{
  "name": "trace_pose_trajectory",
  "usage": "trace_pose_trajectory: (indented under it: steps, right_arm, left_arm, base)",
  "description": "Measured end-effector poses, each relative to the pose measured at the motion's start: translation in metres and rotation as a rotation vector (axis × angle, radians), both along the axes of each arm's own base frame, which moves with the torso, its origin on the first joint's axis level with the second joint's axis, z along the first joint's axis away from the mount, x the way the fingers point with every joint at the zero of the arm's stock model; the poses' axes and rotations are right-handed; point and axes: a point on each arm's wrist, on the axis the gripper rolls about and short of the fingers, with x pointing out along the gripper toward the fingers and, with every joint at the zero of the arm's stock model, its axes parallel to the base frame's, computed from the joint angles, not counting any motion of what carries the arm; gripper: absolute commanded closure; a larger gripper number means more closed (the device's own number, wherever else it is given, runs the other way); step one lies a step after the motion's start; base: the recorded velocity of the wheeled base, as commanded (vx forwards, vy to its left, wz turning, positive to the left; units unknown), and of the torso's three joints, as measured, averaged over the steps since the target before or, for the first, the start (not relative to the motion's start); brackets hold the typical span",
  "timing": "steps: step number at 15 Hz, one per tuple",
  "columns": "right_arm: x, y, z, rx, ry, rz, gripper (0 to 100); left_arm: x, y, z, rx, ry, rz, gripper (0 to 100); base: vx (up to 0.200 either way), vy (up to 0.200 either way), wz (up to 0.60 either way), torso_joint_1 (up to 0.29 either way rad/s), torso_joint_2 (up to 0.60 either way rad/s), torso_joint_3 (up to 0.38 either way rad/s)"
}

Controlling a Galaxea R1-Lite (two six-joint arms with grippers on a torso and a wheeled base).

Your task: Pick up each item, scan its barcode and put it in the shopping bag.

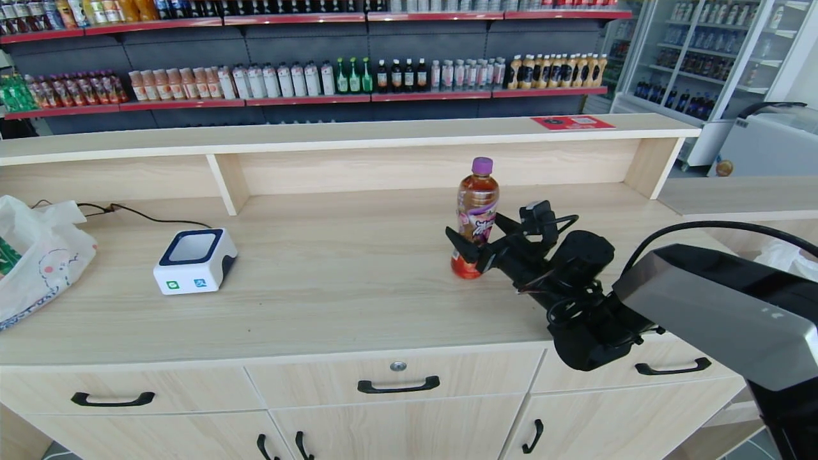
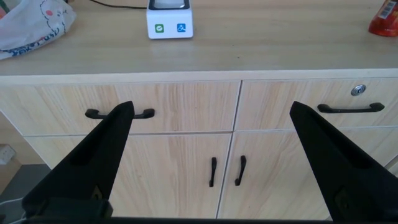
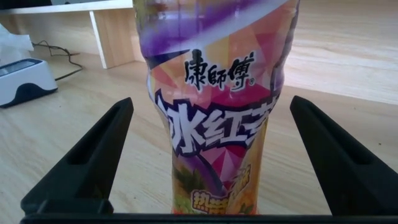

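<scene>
My left gripper (image 2: 211, 107): fingers apart, low before the drawers (image 2: 180, 99). My right gripper (image 1: 476, 241): fingers apart, straddling one bottle (image 1: 477, 198) upright on the counter (image 1: 332, 287). Farther left: one scanner (image 1: 195, 260), one shopping bag (image 1: 35, 255). Head view adds the bottle's purple cap (image 1: 482, 165).

The white plastic shopping bag (image 1: 38, 255) is running off the head view's left edge. The black right gripper (image 1: 473, 234) is hiding a low part of the purple-capped orange drink bottle (image 1: 478, 191).
</scene>
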Motion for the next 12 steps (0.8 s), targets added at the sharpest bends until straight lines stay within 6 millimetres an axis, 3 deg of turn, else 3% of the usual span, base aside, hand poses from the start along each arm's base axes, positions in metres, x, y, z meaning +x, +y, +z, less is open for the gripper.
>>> trace_pose_trajectory:
  steps: [7, 12]
  right_arm:
    - [-0.002, -0.001, 0.002, 0.006, 0.006, -0.008, 0]
    - [-0.016, -0.017, 0.058, 0.094, -0.071, -0.002, 0]
  left_arm:
    - [0.000, 0.000, 0.000, 0.005, 0.000, 0.000, 0]
    - [0.000, 0.000, 0.000, 0.003, 0.001, 0.001, 0]
  base:
    - [0.000, 0.000, 0.00, 0.000, 0.00, 0.000]
    - [0.000, 0.000, 0.00, 0.000, 0.00, 0.000]
